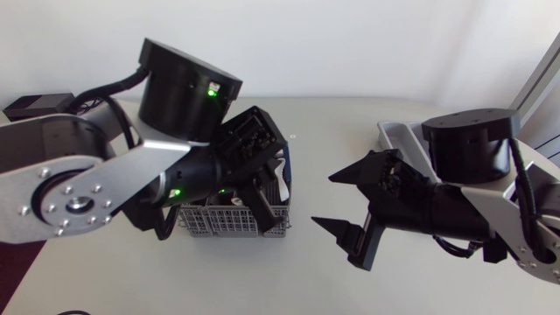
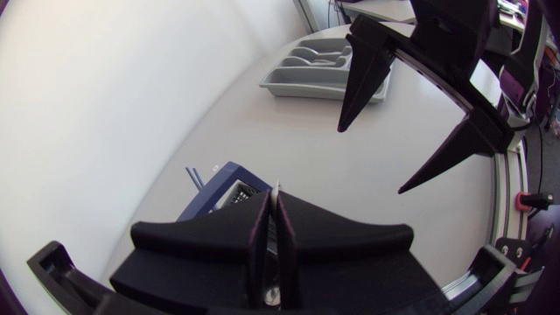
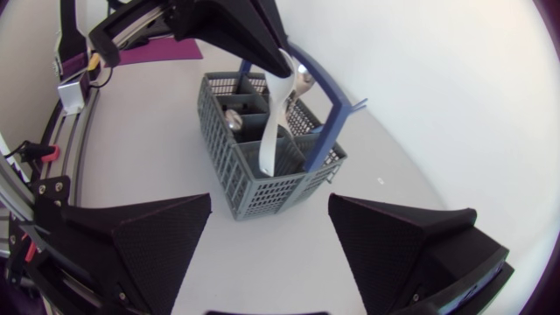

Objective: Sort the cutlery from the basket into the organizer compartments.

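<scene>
A grey mesh cutlery basket [image 3: 262,166] with a blue handle [image 3: 325,118] stands under my left arm; in the head view the basket [image 1: 229,220] is mostly covered by it. My left gripper [image 3: 273,44] is above the basket, shut on a flat silver cutlery piece [image 3: 275,114] that hangs down to about the basket's rim. The piece's thin tip [image 2: 278,187] sticks out between the closed fingers. Spoons [image 3: 303,80] stand in the basket. My right gripper [image 1: 348,203] faces the basket from a short way off, open and empty. The grey organizer [image 2: 322,68] lies behind it.
The organizer [image 1: 395,136] at the back right is partly hidden by my right arm, and cutlery lies in its compartments. A bare strip of table separates the basket from my right gripper [image 3: 271,249].
</scene>
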`<action>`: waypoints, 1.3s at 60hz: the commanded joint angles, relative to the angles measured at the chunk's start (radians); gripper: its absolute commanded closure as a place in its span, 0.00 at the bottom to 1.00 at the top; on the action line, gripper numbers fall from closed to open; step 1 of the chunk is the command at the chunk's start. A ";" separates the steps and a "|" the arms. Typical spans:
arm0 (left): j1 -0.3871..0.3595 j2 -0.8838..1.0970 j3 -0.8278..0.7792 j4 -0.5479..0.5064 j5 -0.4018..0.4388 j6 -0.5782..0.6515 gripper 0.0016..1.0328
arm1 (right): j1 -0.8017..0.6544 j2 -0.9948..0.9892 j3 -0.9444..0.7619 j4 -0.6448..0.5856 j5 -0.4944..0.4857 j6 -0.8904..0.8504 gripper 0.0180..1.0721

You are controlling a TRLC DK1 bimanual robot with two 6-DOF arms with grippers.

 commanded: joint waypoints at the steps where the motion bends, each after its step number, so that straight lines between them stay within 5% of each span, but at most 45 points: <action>1: -0.005 0.040 0.061 -0.014 0.016 -0.080 0.97 | 0.001 -0.003 0.023 0.027 0.052 0.077 0.10; 16: 0.007 0.087 0.148 -0.072 0.081 -0.195 0.97 | 0.076 0.008 0.046 0.098 0.204 0.129 0.20; 23: 0.045 0.089 0.181 -0.081 0.105 -0.229 0.97 | 0.082 0.037 0.079 0.107 0.204 0.169 0.26; 49: 0.076 0.090 0.233 -0.089 0.100 -0.324 0.97 | 0.084 0.097 0.142 0.127 0.194 0.269 0.27; 78: 0.142 0.159 0.309 -0.153 0.212 -0.419 0.97 | 0.078 0.226 0.250 0.118 0.132 0.337 0.46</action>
